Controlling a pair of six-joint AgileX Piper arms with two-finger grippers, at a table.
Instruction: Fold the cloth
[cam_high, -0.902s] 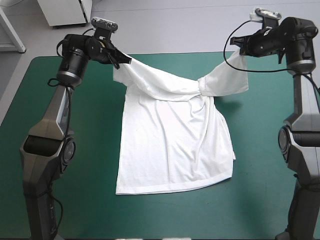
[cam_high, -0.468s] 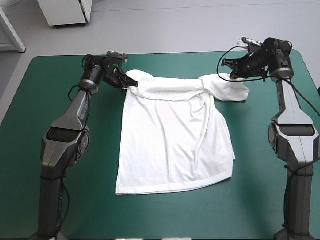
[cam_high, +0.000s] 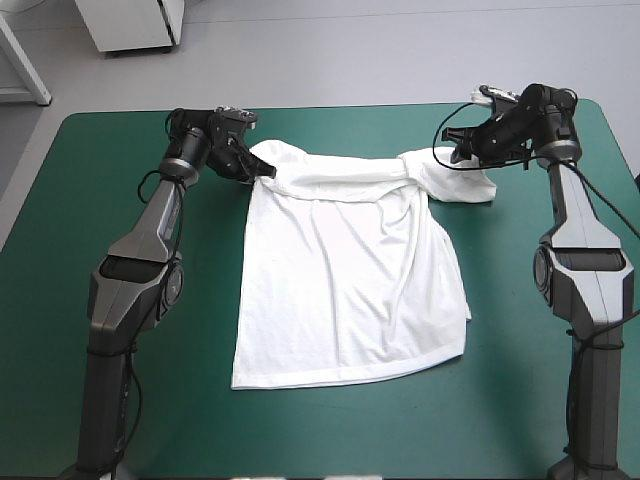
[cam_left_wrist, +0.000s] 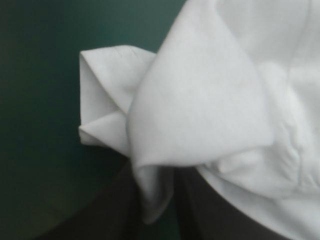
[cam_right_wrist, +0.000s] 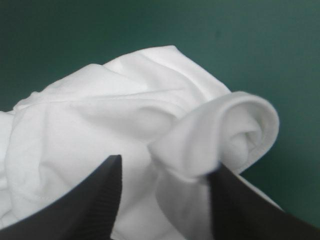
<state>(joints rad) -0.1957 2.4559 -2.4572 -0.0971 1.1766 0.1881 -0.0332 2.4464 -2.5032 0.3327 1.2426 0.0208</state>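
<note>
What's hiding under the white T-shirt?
Only the teal-green table cover shows around the T-shirt, which lies spread on it. Anything beneath is covered, though no bump shows.

You have the T-shirt (cam_high: 350, 280) spread flat mid-table on the teal-green cover (cam_high: 520, 400) — white, short-sleeved, hem toward the near edge. Its far end is turned over into a wrinkled band — a sleeve bunched at each end.

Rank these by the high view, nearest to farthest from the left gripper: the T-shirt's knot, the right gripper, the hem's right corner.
From the left gripper:
1. knot, at the far edge of the T-shirt.
2. right gripper, just past the knot.
3. hem's right corner, at its near edge.
</note>
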